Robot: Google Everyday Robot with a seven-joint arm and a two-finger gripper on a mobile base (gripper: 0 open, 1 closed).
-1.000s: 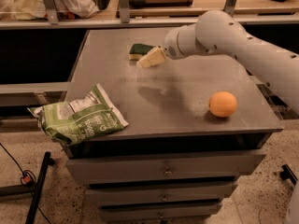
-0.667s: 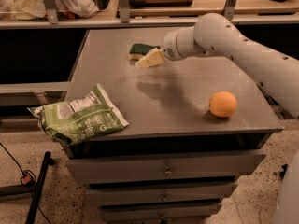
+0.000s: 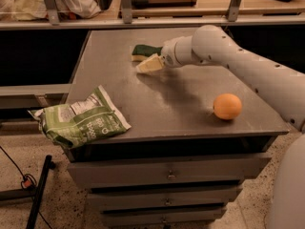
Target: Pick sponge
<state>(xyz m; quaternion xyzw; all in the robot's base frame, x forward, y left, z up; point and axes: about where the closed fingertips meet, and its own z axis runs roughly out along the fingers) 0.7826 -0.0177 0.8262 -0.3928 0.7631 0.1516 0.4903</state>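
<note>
Sponge (image 3: 142,50) and gripper (image 3: 147,66) are found together toward the far edge of the grey cabinet top (image 3: 181,92), a little left of its middle. The sponge is seen lying flat, its dark green scouring face turned upward, with a thin pale strip showing along its near left edge. The gripper, pale cream in colour, is carried at the end of the white arm (image 3: 248,68), which is extended in from the right, and it is pointed leftward and slightly downward. Its tip is placed just in front of the sponge, near the left end, so closely that the two appear to touch — though actual contact cannot be confirmed. Whether the gripper is spread or pressed together cannot be told from this angle, and no grasp on the sponge can be made out. A shadow of the arm is cast on the surface beneath the wrist.

An orange (image 3: 227,106) is set on the near right part of the same top, well apart from sponge and gripper. A green and white snack bag (image 3: 78,120) is laid crumpled at the near left corner, part of it hanging over the left edge. Drawers (image 3: 167,173) are stacked below the top — three fronts are visible
</note>
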